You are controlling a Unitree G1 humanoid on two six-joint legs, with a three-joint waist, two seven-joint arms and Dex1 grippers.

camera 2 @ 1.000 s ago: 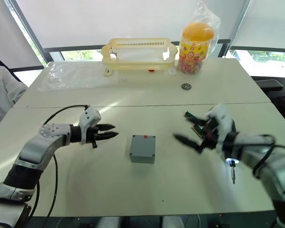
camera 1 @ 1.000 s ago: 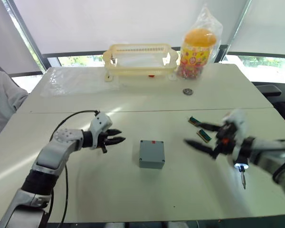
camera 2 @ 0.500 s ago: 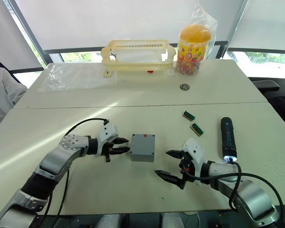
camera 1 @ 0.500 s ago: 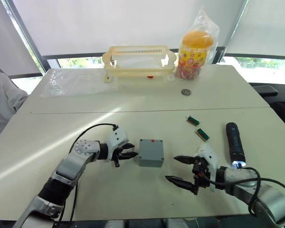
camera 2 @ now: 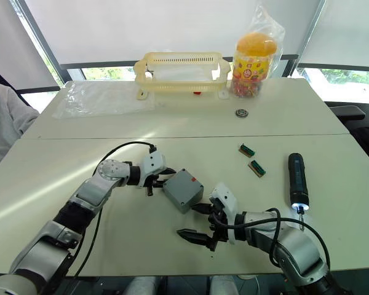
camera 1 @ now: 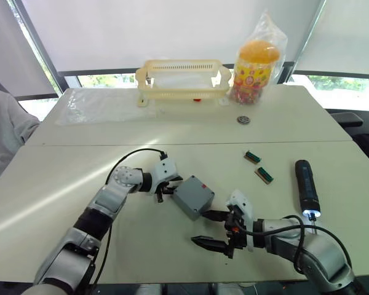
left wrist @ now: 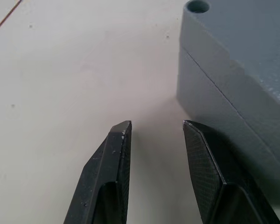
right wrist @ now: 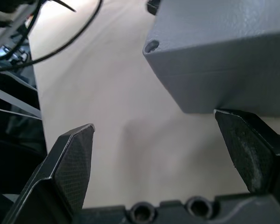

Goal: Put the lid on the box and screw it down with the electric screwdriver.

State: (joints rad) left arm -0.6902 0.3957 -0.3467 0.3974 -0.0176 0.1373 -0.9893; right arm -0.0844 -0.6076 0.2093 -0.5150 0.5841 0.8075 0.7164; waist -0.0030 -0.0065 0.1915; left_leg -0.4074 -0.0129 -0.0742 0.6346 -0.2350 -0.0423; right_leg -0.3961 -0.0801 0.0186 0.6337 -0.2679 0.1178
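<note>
Box (camera 1: pixel 193 196) mid-table, lid (left wrist: pixel 252 42) on, between both grippers: left gripper (camera 1: pixel 170 188) fingers slightly apart touching one side, right gripper (camera 1: pixel 215 228) spread wide; electric screwdriver (camera 1: pixel 306 188) lying well right.

No readable text anywhere. Candy jar (camera 1: pixel 253 70) label: colourful print, lettering too small to make out. Box (camera 1: pixel 194 196) unmarked apart from red spot.

Silver-grey arms, black joints; white wrists, black two-finger left hand (camera 1: pixel 166 189), right hand (camera 1: pixel 213 228); black cables.
</note>
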